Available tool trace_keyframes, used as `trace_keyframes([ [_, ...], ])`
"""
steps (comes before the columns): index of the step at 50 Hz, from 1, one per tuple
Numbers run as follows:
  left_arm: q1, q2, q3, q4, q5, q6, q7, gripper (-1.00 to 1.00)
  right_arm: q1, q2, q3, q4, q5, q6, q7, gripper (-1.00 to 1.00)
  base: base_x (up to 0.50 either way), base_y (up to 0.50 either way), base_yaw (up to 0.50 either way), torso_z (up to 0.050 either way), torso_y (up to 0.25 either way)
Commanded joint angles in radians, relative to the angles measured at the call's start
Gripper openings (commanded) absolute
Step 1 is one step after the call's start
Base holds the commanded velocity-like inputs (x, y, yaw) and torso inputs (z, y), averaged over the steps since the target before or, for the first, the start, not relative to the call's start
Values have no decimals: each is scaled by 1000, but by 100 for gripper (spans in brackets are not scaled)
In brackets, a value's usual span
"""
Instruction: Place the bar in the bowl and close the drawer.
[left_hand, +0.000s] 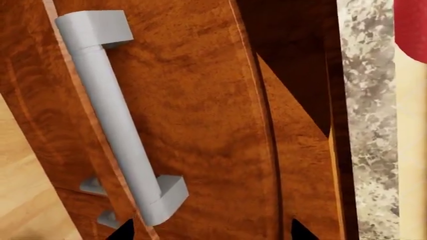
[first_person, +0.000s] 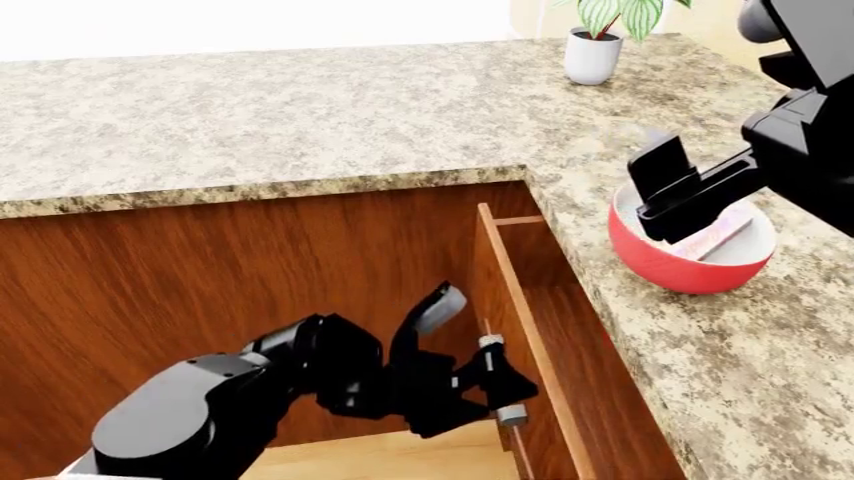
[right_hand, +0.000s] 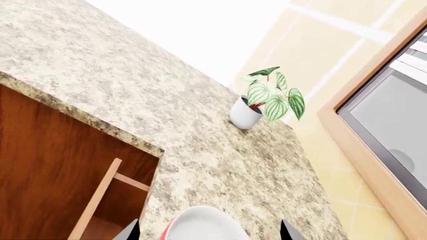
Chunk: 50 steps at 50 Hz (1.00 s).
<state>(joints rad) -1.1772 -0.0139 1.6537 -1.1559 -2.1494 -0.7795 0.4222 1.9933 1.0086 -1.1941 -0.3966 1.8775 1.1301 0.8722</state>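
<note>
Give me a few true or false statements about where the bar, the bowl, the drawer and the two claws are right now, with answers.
1. The bar lies in the bowl. True.
2. The drawer is fully shut. False: it stands pulled out, its inside showing.
3. The left claw is at the drawer's handle. True.
4. The right claw hangs over the plant. False: it hangs over the bowl; the plant stands far back on the counter.
5. The bowl sits inside the drawer. False: it sits on the counter beside the drawer.
</note>
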Motion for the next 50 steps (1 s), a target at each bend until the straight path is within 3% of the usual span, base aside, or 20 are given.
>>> trace_keyframes([
  [1, -32, 14, 15, -56, 16, -10, 52, 100, -8, -8, -1, -2, 3, -3, 8, 100, 0, 0, 0, 0, 10],
  [10, -76, 10, 105, -152, 17, -35, 159, 100, -23, -25, -5, 2, -4, -11, 11, 100, 0, 0, 0, 0, 0],
  [15, -84, -40, 178, -147, -18, -14, 189, 100, -27, -37, -8, 2, 1, -13, 18, 100, 0, 0, 0, 0, 0],
  [16, -84, -66, 172, -117, -21, -3, 176, 100, -29, -40, -9, 2, 0, -14, 19, 100, 0, 0, 0, 0, 0],
  [20, -84, -296, 104, 252, -58, 120, -1, 100, -38, -52, -12, 2, -2, -18, 21, 100, 0, 0, 0, 0, 0],
  [24, -93, -497, 53, 518, -82, 204, -107, 100, -38, -70, -16, 4, 7, -20, 32, 100, 0, 0, 0, 0, 0],
  [35, -74, -932, -35, 1047, -73, 393, -259, 100, -58, -136, -36, 12, 18, -32, 63, 100, 0, 0, 0, 0, 0],
  [41, -29, -1095, -47, 1205, -53, 475, -279, 100, -74, -199, -58, 10, 46, -52, 126, 100, 0, 0, 0, 0, 0],
  [50, 26, -1236, -58, 1316, -40, 573, -246, 100, -64, -304, -90, 25, 145, -103, 283, 100, 0, 0, 0, 0, 0],
])
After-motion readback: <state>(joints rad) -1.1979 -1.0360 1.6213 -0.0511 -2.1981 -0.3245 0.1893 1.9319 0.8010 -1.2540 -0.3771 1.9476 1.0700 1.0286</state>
